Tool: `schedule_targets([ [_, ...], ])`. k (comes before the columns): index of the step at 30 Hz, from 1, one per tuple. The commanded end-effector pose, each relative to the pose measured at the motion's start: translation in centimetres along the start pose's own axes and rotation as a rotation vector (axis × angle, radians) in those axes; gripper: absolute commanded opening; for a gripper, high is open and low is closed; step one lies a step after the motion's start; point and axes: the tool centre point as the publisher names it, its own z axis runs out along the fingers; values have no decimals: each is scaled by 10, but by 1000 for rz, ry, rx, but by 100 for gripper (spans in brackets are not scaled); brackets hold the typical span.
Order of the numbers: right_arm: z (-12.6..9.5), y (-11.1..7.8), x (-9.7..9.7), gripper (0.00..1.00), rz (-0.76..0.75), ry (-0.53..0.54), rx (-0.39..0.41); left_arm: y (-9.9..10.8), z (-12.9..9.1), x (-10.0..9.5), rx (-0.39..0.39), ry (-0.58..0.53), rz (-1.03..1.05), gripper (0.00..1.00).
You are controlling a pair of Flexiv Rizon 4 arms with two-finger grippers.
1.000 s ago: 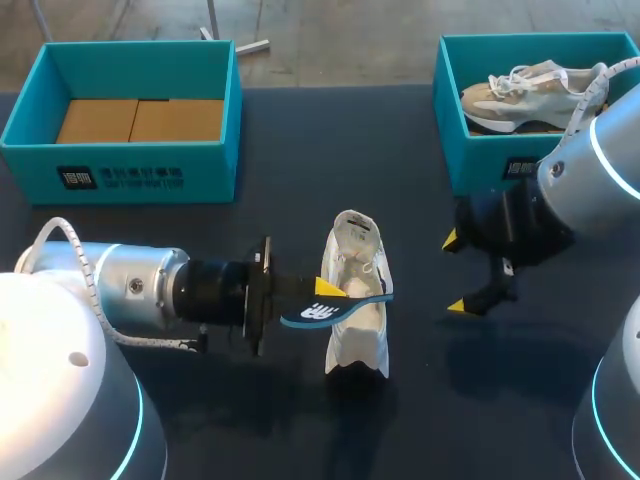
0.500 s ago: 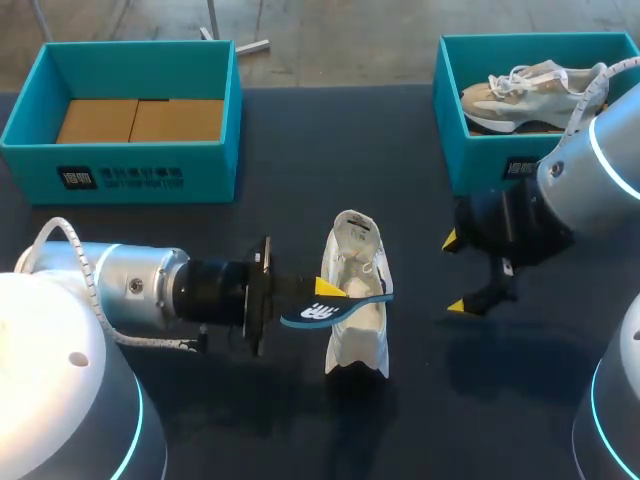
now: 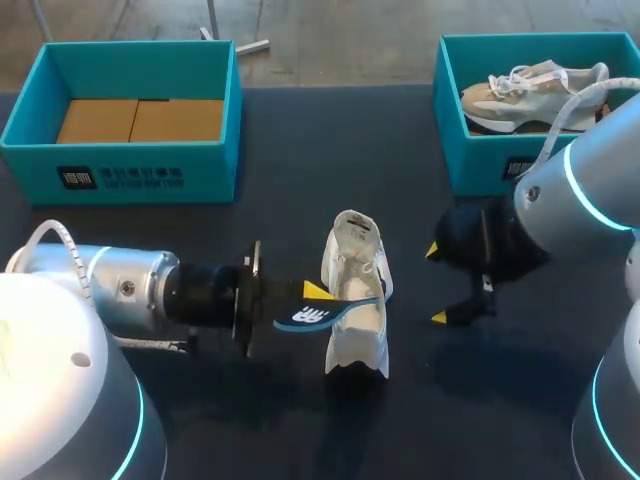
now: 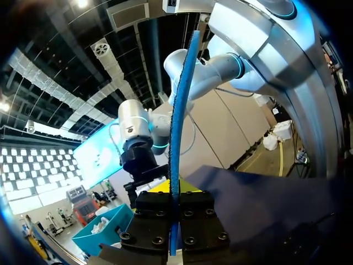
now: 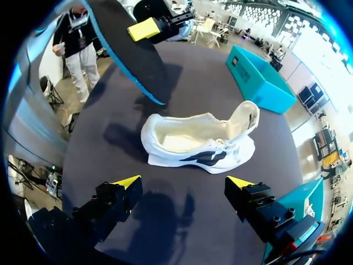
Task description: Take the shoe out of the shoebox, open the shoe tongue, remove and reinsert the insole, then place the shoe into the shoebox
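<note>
On the table (image 3: 300,140) between two teal boxes, the white shoe (image 3: 355,295) stands on its sole. Over its left side, the left gripper (image 3: 318,292) clamps the blue insole (image 3: 325,312). Right of the shoe, the right gripper (image 3: 437,283) hangs spread wide, empty.

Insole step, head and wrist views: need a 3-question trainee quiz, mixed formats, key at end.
1. True or false: the left gripper is shut on the blue insole.
2. Where is the white shoe? A) boxed up B) on the table, between the two grippers C) held in the air
3. Fill in: the right gripper has its fingers ____.
Key: 1 true; 2 B; 3 open.
</note>
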Motion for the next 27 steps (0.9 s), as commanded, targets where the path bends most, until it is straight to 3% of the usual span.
schedule_targets([
  [1,26,7,-4,100,4,-6,29,6,-4,4,-5,-7,1,0],
  [14,54,15,4,100,-21,-10,31,23,-6,10,-35,-23,-10,0],
  [16,55,16,6,100,-10,-30,69,23,-5,12,-37,-25,-10,0],
  [27,55,16,6,100,-10,-30,69,29,-5,6,-32,-34,11,0],
])
